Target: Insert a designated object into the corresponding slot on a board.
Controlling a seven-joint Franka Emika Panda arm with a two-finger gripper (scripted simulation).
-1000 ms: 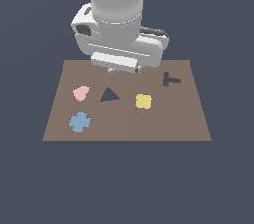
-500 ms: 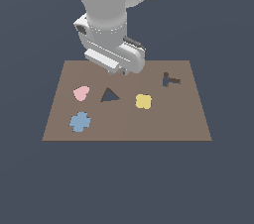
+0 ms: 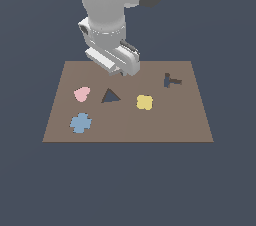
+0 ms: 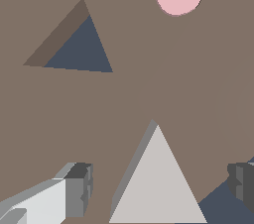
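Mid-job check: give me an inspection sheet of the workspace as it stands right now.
Surface: brown board lying flat on plain dark ground.
Job's things: grey triangle piece on the board; empty triangular slot; pink heart, blue cross and yellow shape sit in the board; dark T-shaped slot.
Clutter: nothing seen.
Grippers: gripper open, fingers either side of the triangle piece, not touching.
Cables: nothing seen.
Surroundings: nothing seen.
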